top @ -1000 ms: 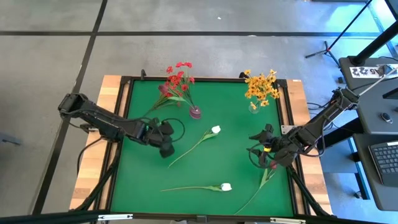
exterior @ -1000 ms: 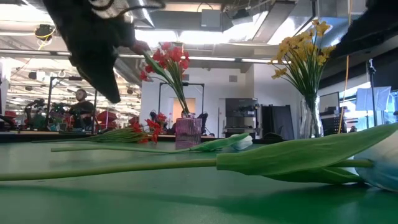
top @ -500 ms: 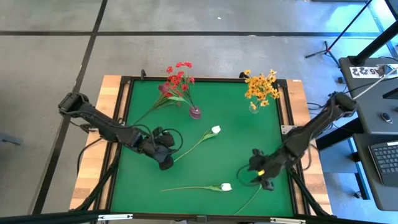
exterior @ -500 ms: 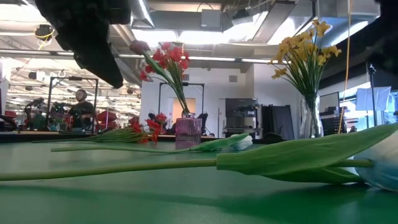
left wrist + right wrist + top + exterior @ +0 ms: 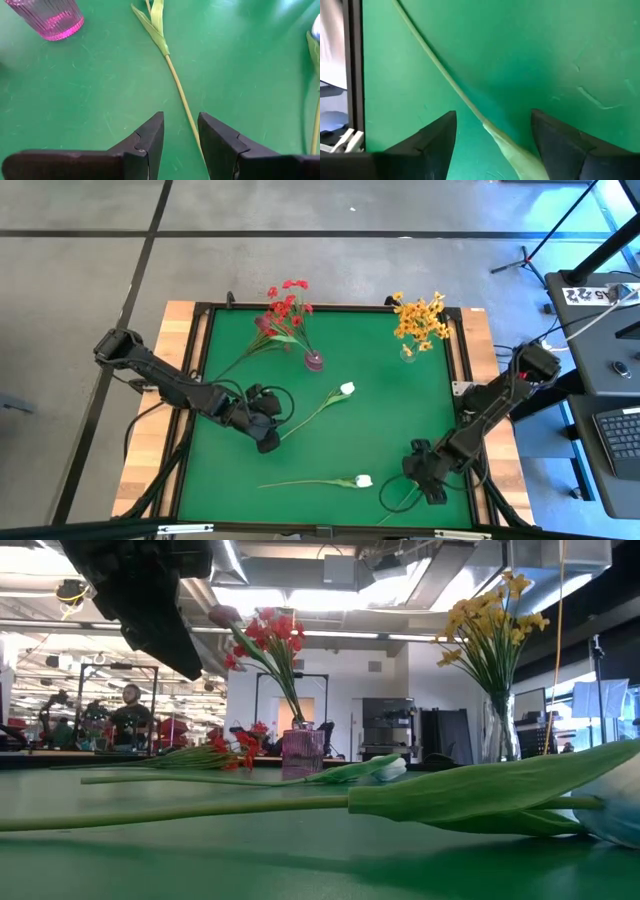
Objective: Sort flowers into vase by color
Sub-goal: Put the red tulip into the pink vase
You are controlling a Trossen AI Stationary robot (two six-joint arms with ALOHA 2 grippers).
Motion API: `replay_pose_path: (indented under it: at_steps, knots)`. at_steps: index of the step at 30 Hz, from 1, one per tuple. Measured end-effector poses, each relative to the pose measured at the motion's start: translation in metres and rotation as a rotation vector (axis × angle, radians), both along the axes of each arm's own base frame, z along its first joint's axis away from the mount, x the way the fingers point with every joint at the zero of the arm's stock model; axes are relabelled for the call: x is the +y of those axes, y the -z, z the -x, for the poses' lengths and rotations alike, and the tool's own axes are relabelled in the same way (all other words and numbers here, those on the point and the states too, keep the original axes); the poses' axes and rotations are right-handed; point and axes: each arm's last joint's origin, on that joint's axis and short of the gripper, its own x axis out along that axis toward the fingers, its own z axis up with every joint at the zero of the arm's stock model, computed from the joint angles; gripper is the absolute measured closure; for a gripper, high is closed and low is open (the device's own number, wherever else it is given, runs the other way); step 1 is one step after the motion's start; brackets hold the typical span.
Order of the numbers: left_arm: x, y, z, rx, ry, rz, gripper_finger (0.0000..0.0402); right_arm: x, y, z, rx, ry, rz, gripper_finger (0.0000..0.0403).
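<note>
A white flower (image 5: pixel 347 389) lies on the green mat, its stem (image 5: pixel 183 102) running toward my open left gripper (image 5: pixel 266 442) and passing between the fingers near one of them. A second white flower (image 5: pixel 363 480) lies near the front edge. My right gripper (image 5: pixel 430 486) hangs open at the front right, its fingers on either side of a thin green stem (image 5: pixel 451 85) with a leaf (image 5: pixel 517 156); that flower's head is hidden under the arm. Red flowers (image 5: pixel 287 304) stand in the pink vase (image 5: pixel 314 361), yellow ones (image 5: pixel 420 318) in the clear vase (image 5: pixel 407 352).
Another stem with small red flowers (image 5: pixel 262 325) lies slanting at the far left of the mat beside the pink vase. The raised black frame (image 5: pixel 463 380) borders the mat. In the low view a person (image 5: pixel 128 710) sits far back in the room.
My right gripper has gone down and toward the table's near edge, tipping more steeply downward, and now stands over the stem at the front right. My left gripper has shifted a little toward the near edge, to the first white flower's stem end, then kept still.
</note>
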Motion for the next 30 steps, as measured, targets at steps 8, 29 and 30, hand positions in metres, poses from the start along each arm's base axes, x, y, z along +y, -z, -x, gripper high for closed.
replay_pose_path:
  at_steps: [8, 29, 30]
  knots:
    - [0.0, -0.001, -0.001, -0.014, -0.007, 0.011, 0.0285, 0.0, 0.001, 0.006, 0.013, -0.011, 0.051, 0.015]
    - [0.0, -0.001, -0.001, -0.013, -0.006, 0.01, 0.0285, -0.013, 0.007, 0.012, 0.007, 0.019, 0.25, 0.0234]
    - [0.0, -0.001, -0.001, -0.014, -0.006, 0.01, 0.0285, -0.014, 0.007, 0.012, 0.003, 0.02, 0.259, 0.0245]
